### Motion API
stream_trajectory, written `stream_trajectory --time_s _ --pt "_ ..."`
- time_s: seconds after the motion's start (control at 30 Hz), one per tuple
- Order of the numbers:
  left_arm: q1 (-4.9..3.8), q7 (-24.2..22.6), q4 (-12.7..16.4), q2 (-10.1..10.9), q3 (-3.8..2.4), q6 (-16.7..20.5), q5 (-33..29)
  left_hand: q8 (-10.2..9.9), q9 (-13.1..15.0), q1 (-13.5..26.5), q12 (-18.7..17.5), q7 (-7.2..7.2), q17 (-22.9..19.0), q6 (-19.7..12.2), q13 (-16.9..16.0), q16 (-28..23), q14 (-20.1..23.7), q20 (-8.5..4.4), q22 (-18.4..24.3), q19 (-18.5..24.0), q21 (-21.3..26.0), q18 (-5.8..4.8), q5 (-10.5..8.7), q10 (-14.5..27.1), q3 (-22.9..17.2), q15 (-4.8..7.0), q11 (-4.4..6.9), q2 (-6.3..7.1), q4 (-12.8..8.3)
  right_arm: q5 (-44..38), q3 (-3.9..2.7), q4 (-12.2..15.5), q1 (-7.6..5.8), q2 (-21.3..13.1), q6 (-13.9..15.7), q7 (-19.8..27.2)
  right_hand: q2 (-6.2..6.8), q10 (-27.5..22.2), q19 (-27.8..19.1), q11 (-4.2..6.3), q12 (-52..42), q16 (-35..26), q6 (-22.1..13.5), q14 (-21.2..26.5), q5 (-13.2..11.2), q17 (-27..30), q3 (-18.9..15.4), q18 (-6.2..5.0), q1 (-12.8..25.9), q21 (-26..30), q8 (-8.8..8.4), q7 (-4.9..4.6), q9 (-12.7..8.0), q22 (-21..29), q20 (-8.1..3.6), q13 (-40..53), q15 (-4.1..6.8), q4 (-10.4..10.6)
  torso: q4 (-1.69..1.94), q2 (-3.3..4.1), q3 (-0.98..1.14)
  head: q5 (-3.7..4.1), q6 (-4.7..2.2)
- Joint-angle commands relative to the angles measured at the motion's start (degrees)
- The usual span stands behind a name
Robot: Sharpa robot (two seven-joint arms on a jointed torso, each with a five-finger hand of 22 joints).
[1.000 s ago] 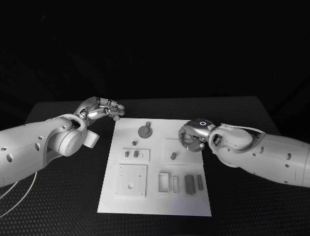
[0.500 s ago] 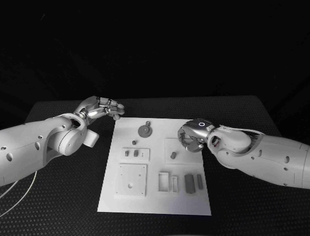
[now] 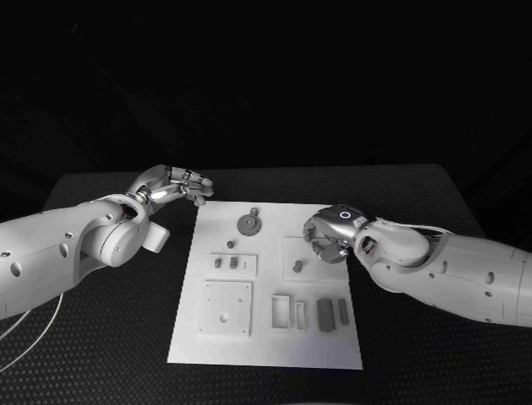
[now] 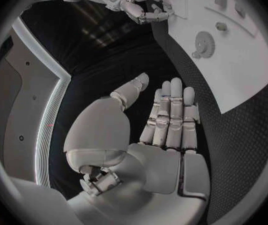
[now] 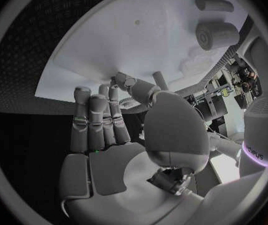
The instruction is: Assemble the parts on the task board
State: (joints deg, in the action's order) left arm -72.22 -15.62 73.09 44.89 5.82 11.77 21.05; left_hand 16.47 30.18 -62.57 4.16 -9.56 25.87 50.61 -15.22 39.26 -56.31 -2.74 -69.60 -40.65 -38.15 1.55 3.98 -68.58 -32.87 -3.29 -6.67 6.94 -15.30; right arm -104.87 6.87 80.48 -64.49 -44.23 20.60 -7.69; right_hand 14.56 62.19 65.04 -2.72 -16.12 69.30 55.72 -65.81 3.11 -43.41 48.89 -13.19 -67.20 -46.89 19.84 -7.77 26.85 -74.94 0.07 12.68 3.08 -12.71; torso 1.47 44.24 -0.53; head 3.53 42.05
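The white task board (image 3: 266, 337) lies mid-table, also in the left wrist view (image 4: 240, 70) and the right wrist view (image 5: 128, 40). A round grey part (image 3: 249, 224) (image 4: 204, 44) (image 5: 216, 35) lies at its far end, a small peg (image 3: 230, 244) (image 4: 221, 26) beside it. Grey bars (image 3: 326, 314) stand near the front right. My right hand (image 3: 328, 237) (image 4: 137, 7) hovers low over the board's right half with fingers bent down; whether my right hand (image 5: 109, 130) pinches anything is unclear. My left hand (image 3: 175, 186) (image 4: 165, 130) holds nothing off the far left corner, fingers partly curled.
A small plate with two stubs (image 3: 233, 264), a square plate (image 3: 226, 308) and a small piece (image 3: 298, 267) sit on the board. Black table (image 3: 108, 337) surrounds it on every side.
My right hand has barely moved. The left hand and the parts have not moved.
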Motion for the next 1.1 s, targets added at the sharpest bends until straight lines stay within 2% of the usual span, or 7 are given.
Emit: stream_trajectory --time_s 0.03,0.13,0.23,0.6,0.63,0.7,1.1 --pt "-0.05 -0.2 0.1 0.0 -0.04 -0.9 -0.4 0.0 0.0 0.3 -0.3 0.06 0.1 -0.4 0.1 -0.2 -0.3 0.31 -0.1 0.1 0.4 0.39 -0.06 0.4 0.3 -0.03 -0.09 -0.04 0.1 -0.7 0.32 0.3 0.45 0.3 -0.5 0.6 0.95 6.4 -0.6 -1.06 1.0 -0.4 -0.8 0.5 -0.3 0.0 0.3 -1.81 0.2 0.5 -0.33 -0.05 -0.1 -0.8 0.06 0.0 -0.45 0.2 -0.02 0.00 -0.01 -0.09 0.03" --pt "-0.05 -0.2 0.1 0.0 -0.04 -0.9 -0.4 0.0 0.0 0.3 -0.3 0.04 0.1 -0.4 0.1 -0.3 -0.3 0.32 -0.1 0.1 0.4 0.40 -0.07 0.4 0.4 -0.03 -0.10 -0.04 0.1 -0.7 0.32 0.5 0.45 0.3 -0.6 0.6 1.35 4.5 -0.8 -1.82 2.2 -0.5 -1.0 0.6 -0.3 0.0 0.4 -1.81 0.0 0.6 -0.37 -0.12 -0.1 -0.9 0.22 -0.2 -1.23 0.4 -0.03 0.01 0.01 -0.14 0.03" --pt "-0.05 -0.1 0.1 0.0 -0.04 -1.0 -0.4 0.0 0.0 0.3 -0.3 0.02 0.2 -0.5 0.1 -0.3 -0.3 0.33 -0.1 0.1 0.4 0.41 -0.10 0.5 0.4 -0.04 -0.12 -0.06 0.1 -0.8 0.32 0.6 0.45 0.3 -0.1 0.5 1.28 5.7 -0.8 -1.54 1.6 -0.5 -0.7 0.6 -0.3 -0.1 0.4 -1.81 -0.2 0.6 -0.16 -0.04 0.0 -0.9 0.28 0.3 -1.01 0.6 -0.03 0.00 0.04 -0.14 0.05" --pt "-0.04 0.1 0.1 0.0 -0.04 -1.4 -0.4 -0.1 -0.1 0.4 -0.3 -0.02 0.3 -0.6 0.2 -0.5 -0.4 0.35 -0.2 0.0 0.5 0.43 -0.17 0.6 0.4 -0.05 -0.16 -0.11 0.1 -1.6 0.32 0.8 0.46 0.2 0.5 -0.2 0.92 8.5 0.0 1.67 -10.8 -0.2 0.0 -0.1 -0.3 -1.3 -0.8 -1.81 -0.6 -0.4 0.16 0.97 0.3 -1.1 -0.08 12.5 1.84 0.7 -0.03 0.02 0.09 -0.09 0.14" --pt "-0.04 0.1 0.1 0.0 -0.04 -1.4 -0.4 -0.1 -0.1 0.4 -0.3 -0.02 0.3 -0.6 0.2 -0.5 -0.4 0.35 -0.2 0.0 0.5 0.43 -0.18 0.6 0.4 -0.05 -0.17 -0.12 0.1 -1.5 0.32 0.7 0.46 0.2 0.5 -0.3 0.71 6.6 0.0 1.74 -13.5 -0.2 -0.4 -0.1 -0.3 -1.5 -0.6 -1.81 -0.5 -0.5 -0.11 0.56 0.3 -1.1 -0.10 15.8 2.14 0.8 -0.03 0.00 0.08 -0.07 0.17" --pt "-0.04 0.2 0.1 0.0 -0.04 -1.4 -0.4 -0.1 -0.1 0.4 -0.3 -0.05 0.3 -0.7 0.2 -0.6 -0.4 0.36 -0.2 0.0 0.5 0.43 -0.20 0.6 0.5 -0.06 -0.19 -0.13 0.1 -1.5 0.32 0.6 0.46 0.2 0.5 -0.4 0.59 4.4 -0.2 1.80 -15.7 -0.3 -0.9 -0.1 -0.3 -1.8 0.0 -1.81 -0.4 -0.8 -0.37 0.84 0.3 -1.2 -0.12 19.1 2.09 0.9 -0.05 0.01 0.08 -0.08 0.16" --pt "-0.04 0.3 0.1 0.0 -0.03 -1.5 -0.4 -0.2 -0.1 0.4 -0.3 -0.13 0.5 -0.9 0.3 -0.8 -0.4 0.38 -0.2 0.0 0.6 0.45 -0.27 0.8 0.5 -0.08 -0.25 -0.19 0.2 -1.7 0.32 0.1 0.46 0.1 0.4 -0.5 0.77 2.1 -0.9 1.65 -17.3 -0.6 -0.7 0.2 -0.3 -2.2 0.5 -1.81 0.0 -1.1 -0.09 0.70 0.6 -1.1 -0.05 23.0 1.98 0.9 -0.08 0.02 0.08 0.05 0.23"
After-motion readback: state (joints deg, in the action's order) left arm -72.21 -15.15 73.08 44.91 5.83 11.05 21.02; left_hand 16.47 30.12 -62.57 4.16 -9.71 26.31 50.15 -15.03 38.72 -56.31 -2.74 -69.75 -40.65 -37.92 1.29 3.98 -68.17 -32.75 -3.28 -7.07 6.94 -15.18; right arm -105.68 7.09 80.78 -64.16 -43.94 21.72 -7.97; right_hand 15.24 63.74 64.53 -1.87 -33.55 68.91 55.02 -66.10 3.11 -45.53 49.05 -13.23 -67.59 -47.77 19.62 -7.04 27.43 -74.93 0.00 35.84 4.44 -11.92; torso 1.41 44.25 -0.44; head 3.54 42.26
